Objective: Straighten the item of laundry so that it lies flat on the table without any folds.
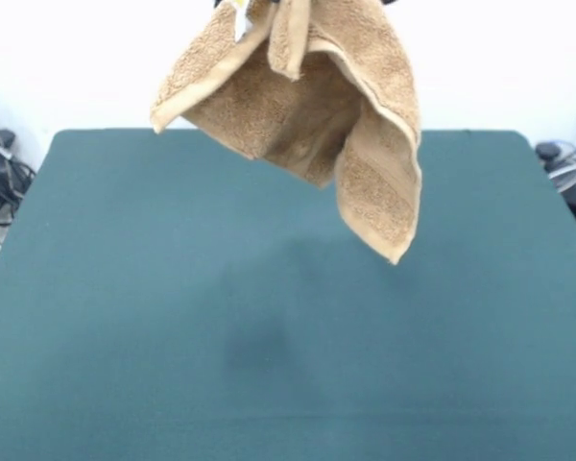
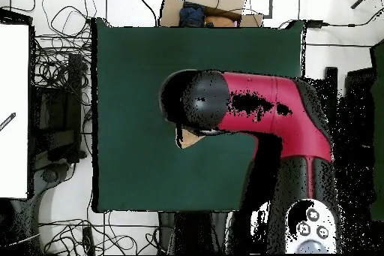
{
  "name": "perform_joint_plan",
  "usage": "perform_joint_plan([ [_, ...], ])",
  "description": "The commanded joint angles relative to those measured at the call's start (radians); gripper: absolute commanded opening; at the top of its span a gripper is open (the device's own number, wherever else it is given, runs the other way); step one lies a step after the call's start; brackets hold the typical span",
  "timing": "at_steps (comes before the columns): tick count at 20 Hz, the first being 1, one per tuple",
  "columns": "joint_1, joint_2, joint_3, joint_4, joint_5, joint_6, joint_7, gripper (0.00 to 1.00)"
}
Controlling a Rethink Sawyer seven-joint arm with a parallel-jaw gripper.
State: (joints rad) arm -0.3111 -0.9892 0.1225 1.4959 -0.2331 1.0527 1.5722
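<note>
Front view gives you the towel (image 1: 307, 115) hanging bunched in the air, well clear of the green bench (image 1: 288, 365). It drapes in several folds, one long corner drooping lowest on the picture's right, another pointing out to the left. A white tag (image 1: 238, 14) shows near the top edge. Its upper end runs out of the frame.

Overhead view gives you what the front lacks: the red and black arm (image 2: 262, 110) reaching over the bench's middle. It covers nearly all of the towel; only a small tan corner (image 2: 191, 140) peeks out beneath the black end.

Gripper: you can tell it is clenched, since the towel hangs from it.
</note>
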Motion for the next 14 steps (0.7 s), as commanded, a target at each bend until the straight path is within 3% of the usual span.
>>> perform_joint_plan([
  [1,-0.032,-0.011,0.092,0.039,0.042,0.067,-0.099,0.0],
  [4,-0.04,-0.021,0.096,0.062,0.048,0.048,-0.112,0.0],
  [5,-0.044,-0.024,0.098,0.067,0.046,0.045,-0.114,1.0],
  [14,-0.046,-0.024,0.106,0.066,0.032,0.048,-0.111,1.0],
])
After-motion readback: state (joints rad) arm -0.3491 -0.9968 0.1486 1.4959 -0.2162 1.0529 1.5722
